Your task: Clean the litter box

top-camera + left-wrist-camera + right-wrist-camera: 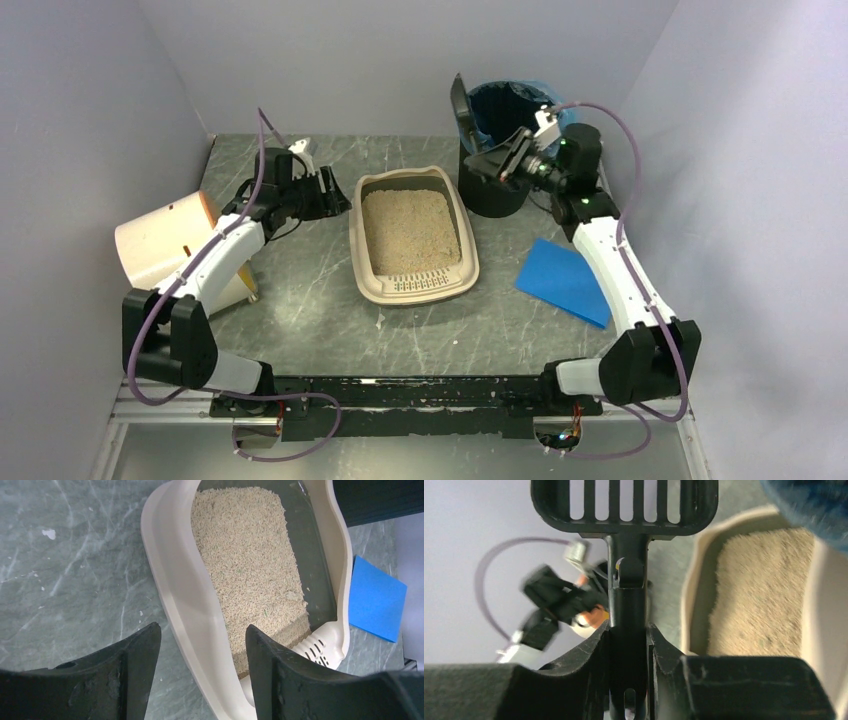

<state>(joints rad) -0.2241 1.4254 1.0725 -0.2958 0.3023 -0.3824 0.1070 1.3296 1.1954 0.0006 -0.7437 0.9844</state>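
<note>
Holding black slotted scoop by its handle, R gripper is clamped tight, by the bin, upper right. Mid-frame sits litter box, lower left of scoop, long axis top-to-bottom. L gripper, approx half open, empty, is nearer, just beside box's left-of-frame rim.

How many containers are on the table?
3: the litter box in the middle, a cream drum tipped at the left, a black bin far right. None appears hidden.

The right gripper clamps the handle of a black slotted plastic scoop, centre frame — a beige plastic litter box of tan litter lies right.
</note>
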